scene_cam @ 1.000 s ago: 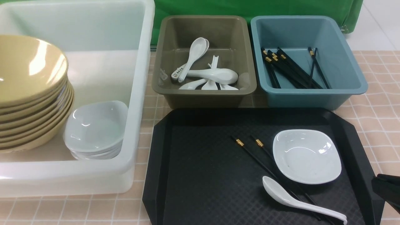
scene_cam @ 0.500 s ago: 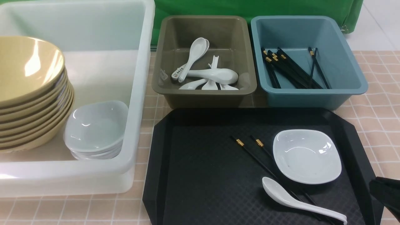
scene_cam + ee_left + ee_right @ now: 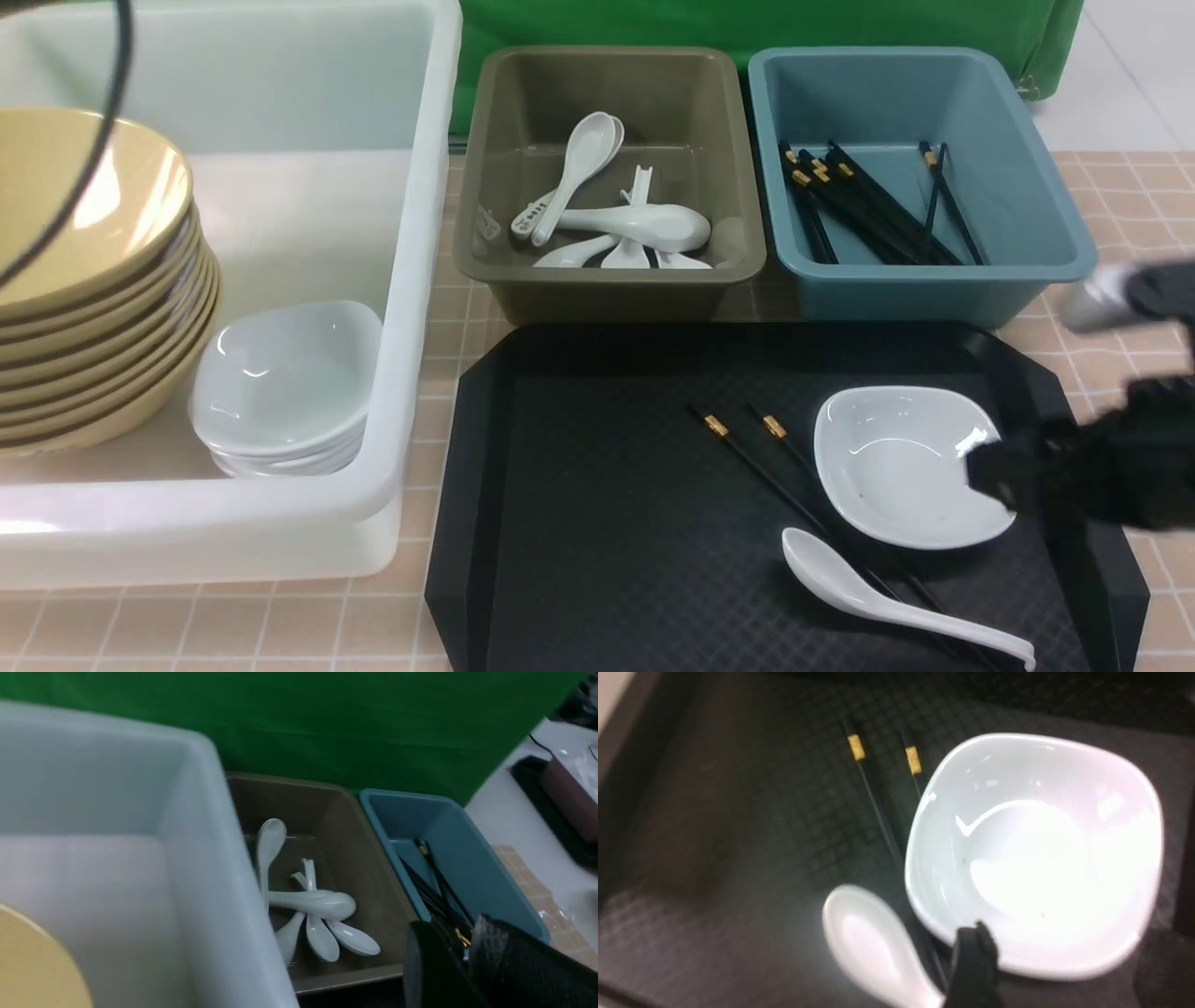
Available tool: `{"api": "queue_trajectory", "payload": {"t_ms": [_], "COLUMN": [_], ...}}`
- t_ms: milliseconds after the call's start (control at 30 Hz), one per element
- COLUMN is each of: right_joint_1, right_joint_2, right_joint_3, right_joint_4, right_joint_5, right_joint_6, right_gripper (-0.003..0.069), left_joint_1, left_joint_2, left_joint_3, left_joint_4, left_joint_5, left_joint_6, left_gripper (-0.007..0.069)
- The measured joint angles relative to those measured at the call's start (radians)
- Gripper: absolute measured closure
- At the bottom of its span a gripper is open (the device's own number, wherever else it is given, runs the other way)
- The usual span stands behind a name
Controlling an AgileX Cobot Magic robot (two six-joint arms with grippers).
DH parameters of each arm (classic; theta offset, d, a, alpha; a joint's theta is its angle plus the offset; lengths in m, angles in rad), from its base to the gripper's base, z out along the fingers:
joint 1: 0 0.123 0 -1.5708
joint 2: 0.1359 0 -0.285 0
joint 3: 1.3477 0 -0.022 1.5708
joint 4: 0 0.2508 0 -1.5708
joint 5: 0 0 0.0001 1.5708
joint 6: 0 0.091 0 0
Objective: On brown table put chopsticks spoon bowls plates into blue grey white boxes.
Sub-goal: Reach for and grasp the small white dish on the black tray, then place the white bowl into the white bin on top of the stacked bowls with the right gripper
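Note:
A white square bowl [image 3: 896, 467], a white spoon [image 3: 868, 593] and a pair of black chopsticks [image 3: 747, 448] with gold bands lie on the black tray [image 3: 597, 523]. My right gripper [image 3: 1004, 471] is blurred and reaches over the bowl's right rim. In the right wrist view it [image 3: 1064, 970] is open and empty, with one finger [image 3: 971, 961] by the bowl [image 3: 1036, 858] near the spoon [image 3: 873, 947] and chopsticks [image 3: 873, 798]. My left gripper [image 3: 469, 947] is out of the front view. Its fingers are close together with nothing between them, above the boxes.
The large white box [image 3: 411, 280] at the left holds a stack of yellow bowls [image 3: 84, 280] and white bowls [image 3: 280, 383]. The grey box [image 3: 607, 289] holds several spoons. The blue box [image 3: 896, 294] holds several chopsticks. A black cable [image 3: 103, 121] hangs at the top left.
My right gripper has moved from the tray's lower right edge up and leftwards to the white bowl's right rim. A cable has swung into view at the top left.

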Motion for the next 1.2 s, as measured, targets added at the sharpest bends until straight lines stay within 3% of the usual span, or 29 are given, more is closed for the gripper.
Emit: {"api": "queue_trajectory", "payload": {"t_ms": [267, 433, 600, 733, 900, 1200], "right_joint_1": [-0.148, -0.167, -0.167, -0.167, -0.167, -0.167], "right_joint_2": [0.332, 0.424, 0.506, 0.524, 0.529, 0.396], "right_joint_3": [-0.184, -0.210, -0.210, -0.210, -0.218, -0.281], "right_joint_4": [-0.004, 0.011, 0.092, 0.149, 0.182, 0.177], "right_joint_5": [0.071, 0.073, 0.075, 0.072, 0.063, 0.199], "right_joint_6": [-0.006, -0.009, -0.098, -0.179, -0.265, -0.320], "right_gripper": [0.0140, 0.0140, 0.0155, 0.0225, 0.0466, 0.0588], "left_joint_1": [-0.120, -0.132, -0.132, -0.133, -0.133, -0.133], "left_joint_2": [-0.273, -0.430, -0.619, -0.706, -0.819, -0.921], "left_joint_3": [0.236, 0.445, 0.708, 0.834, 0.969, 1.018], "left_joint_4": [0.171, 0.230, 0.294, 0.326, 0.331, 0.329], "left_joint_5": [-0.211, -0.305, -0.353, -0.423, -0.679, -0.739], "left_joint_6": [-0.087, -0.088, -0.087, -0.087, -0.087, -0.087], "left_gripper": [0.0530, 0.0530, 0.0530, 0.0530, 0.0530, 0.0529]}}
